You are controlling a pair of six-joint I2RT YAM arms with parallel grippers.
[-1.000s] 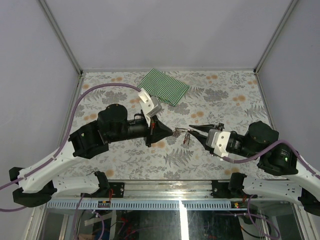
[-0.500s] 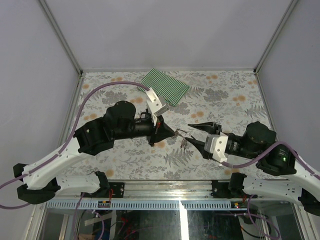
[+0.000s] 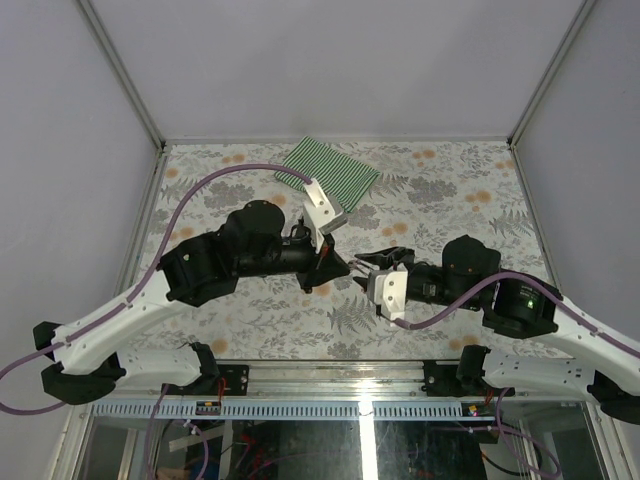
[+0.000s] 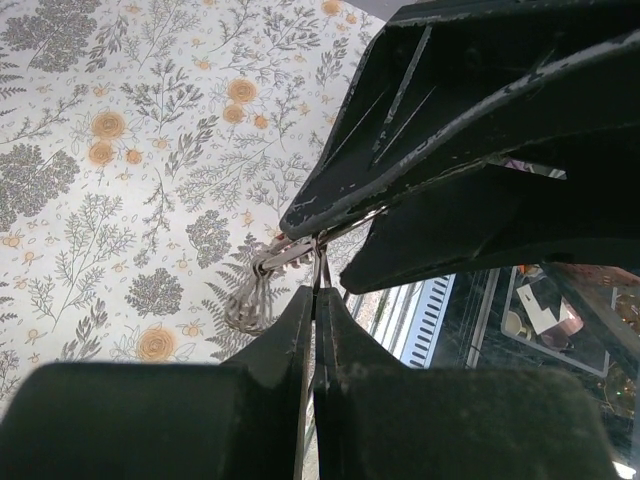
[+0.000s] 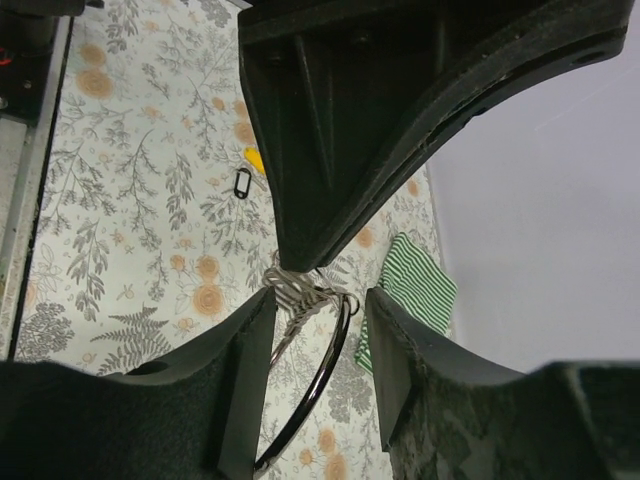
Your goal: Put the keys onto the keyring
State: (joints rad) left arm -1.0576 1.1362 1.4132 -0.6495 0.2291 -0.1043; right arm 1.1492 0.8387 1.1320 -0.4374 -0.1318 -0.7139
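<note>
The desk [image 3: 450, 190] is pale, printed all over with grey ferns and orange blossoms. The cloth [image 3: 330, 172] is striped green and white. The left claw [image 4: 312, 300] and right claw [image 5: 320, 300] are matte black, scuffed pale along their edges. The keyring [image 5: 300, 292] is silver wire. Beyond the keyring lie a yellow tag [image 5: 255, 159] and a black tag [image 5: 242, 183]. A purple cable [image 3: 200, 195] arcs over the left arm [image 3: 200, 270], black above, white lower.
</note>
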